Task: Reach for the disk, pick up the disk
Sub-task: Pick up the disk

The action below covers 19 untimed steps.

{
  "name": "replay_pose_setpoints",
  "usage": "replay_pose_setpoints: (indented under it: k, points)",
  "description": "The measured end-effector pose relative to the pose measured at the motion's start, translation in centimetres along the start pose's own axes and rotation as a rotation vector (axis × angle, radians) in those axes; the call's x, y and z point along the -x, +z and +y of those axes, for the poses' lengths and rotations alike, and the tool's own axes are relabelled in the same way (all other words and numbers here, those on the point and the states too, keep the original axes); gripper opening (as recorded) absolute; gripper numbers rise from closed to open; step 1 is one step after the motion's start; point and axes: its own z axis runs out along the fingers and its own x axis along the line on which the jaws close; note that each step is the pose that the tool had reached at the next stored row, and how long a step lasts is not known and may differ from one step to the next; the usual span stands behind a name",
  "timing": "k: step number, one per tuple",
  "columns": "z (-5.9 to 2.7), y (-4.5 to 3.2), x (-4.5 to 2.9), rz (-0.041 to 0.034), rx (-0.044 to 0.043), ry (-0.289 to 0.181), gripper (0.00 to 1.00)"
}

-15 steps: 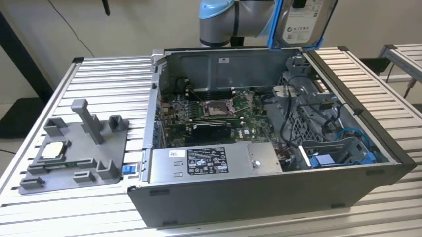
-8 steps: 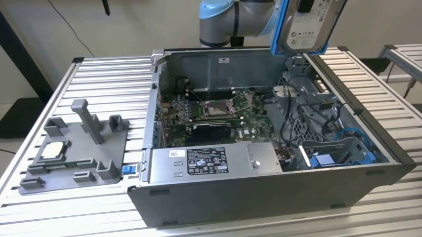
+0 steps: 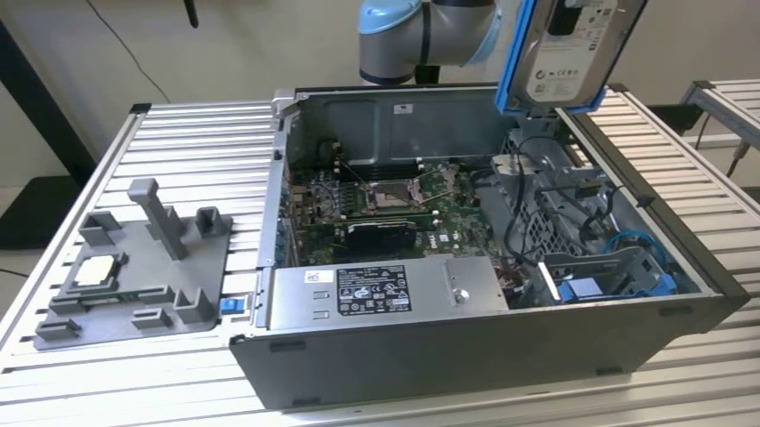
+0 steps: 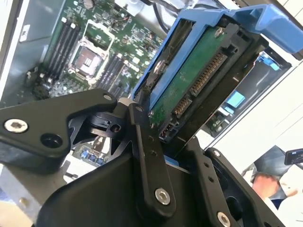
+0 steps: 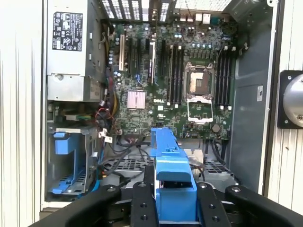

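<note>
The disk (image 3: 572,55), silver-grey with a white label and a bright blue carrier, hangs upright in the air above the back right corner of the open computer case (image 3: 475,356). In the second wrist view its green circuit side and connector (image 4: 190,80) face the camera, and my gripper (image 4: 161,137) is shut on its lower end. In the first wrist view the carrier's blue edge (image 5: 171,165) stands between my two black fingers (image 5: 142,204), with the gripper (image 5: 175,208) shut on it high above the motherboard (image 5: 165,75).
Inside the case are the power supply (image 3: 386,289), loose cables (image 3: 535,205) and a drive bay with a bare blue bracket (image 3: 618,280). A grey fixture (image 3: 149,267) holding a small square chip (image 3: 95,269) lies on the slatted table (image 3: 190,133) at the exterior view's left. A person (image 4: 265,182) is beside the table.
</note>
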Motion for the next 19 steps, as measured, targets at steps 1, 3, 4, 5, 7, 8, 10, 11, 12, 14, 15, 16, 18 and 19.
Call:
replay_pose_setpoints:
  k: [1, 3, 4, 5, 7, 8, 10, 11, 12, 14, 15, 16, 18, 19]
  points:
    - [0.01, -0.02, -0.34, -0.0001, 0.0, 0.0, 0.0]
    - [0.02, -0.05, -1.04, -0.0002, 0.0, 0.0, 0.0]
    - [0.02, -0.06, -1.4, -0.0003, 0.0, 0.0, 0.0]
    - [0.03, -0.07, -1.74, -0.0004, 0.0, 0.0, 0.0]
    - [0.04, -0.1, -2.45, -0.0005, 0.0, 0.0, 0.0]
    - [0.05, -0.12, -2.8, -0.0007, 0.0, 0.0, 0.0]
    - [0.06, -0.15, -3.51, -0.0008, 0.0, 0.0, 0.0]
    - [0.07, -0.16, -3.85, -0.0009, 0.0, 0.0, 0.0]
    - [0.08, -0.18, -4.21, -0.0009, 0.0, 0.0, 0.0]
    - [0.09, -0.22, -4.92, -0.001, 0.0, 0.0, 0.0]
    - [0.09, -0.23, -5.27, -0.0011, 0.0, 0.0, 0.0]
    - [0.1, -0.24, -5.61, -0.0012, 0.0, 0.0, 0.0]
    - [0.11, -0.28, -6.33, -0.0012, 0.0, 0.0, 0.0]
    - [0.12, -0.28, -6.66, -0.0014, 0.0, 0.0, 0.0]
